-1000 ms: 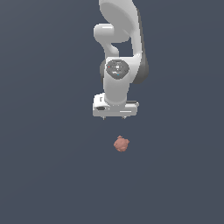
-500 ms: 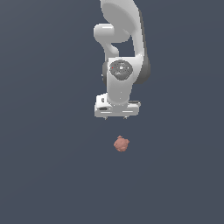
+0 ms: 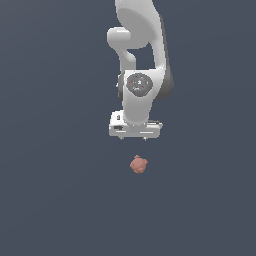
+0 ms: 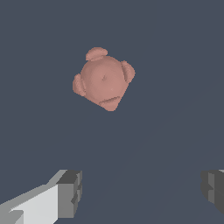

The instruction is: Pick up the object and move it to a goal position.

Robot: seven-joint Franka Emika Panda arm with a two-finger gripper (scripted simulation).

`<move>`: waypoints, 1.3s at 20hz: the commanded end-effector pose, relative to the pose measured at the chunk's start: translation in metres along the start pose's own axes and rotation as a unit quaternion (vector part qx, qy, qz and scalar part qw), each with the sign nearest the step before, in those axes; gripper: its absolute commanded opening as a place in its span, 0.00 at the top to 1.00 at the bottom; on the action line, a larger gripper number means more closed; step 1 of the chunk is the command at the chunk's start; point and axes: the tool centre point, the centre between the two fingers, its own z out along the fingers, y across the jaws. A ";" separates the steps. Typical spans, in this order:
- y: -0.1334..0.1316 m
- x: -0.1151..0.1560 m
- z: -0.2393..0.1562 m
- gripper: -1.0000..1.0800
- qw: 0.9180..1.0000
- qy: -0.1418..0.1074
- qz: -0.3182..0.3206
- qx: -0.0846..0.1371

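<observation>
The object (image 3: 138, 164) is a small salmon-pink lumpy blob lying on the dark grey floor; in the wrist view the object (image 4: 104, 79) shows a round body with several small bumps around it. My white gripper (image 3: 134, 138) hangs a little above and behind it in the exterior view, apart from it. In the wrist view my gripper (image 4: 142, 192) stands open, its two dark fingertips (image 4: 71, 192) wide apart with only bare floor between them. The object lies ahead of that gap, not between the fingers.
The white arm (image 3: 142, 55) rises straight up behind the gripper in the exterior view. A plain dark grey floor (image 3: 55, 190) surrounds the object on every side.
The gripper has dropped slightly lower and shifted a little toward the exterior view's right. The object has not moved.
</observation>
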 end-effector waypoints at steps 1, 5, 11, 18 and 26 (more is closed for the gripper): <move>-0.002 0.007 0.003 0.04 1.000 0.003 0.021 0.002; -0.007 0.022 0.008 0.04 0.998 0.010 0.064 0.005; -0.016 0.049 0.019 0.04 0.990 0.022 0.142 0.012; -0.024 0.071 0.030 0.04 0.977 0.032 0.210 0.018; -0.029 0.083 0.036 0.04 0.968 0.037 0.246 0.021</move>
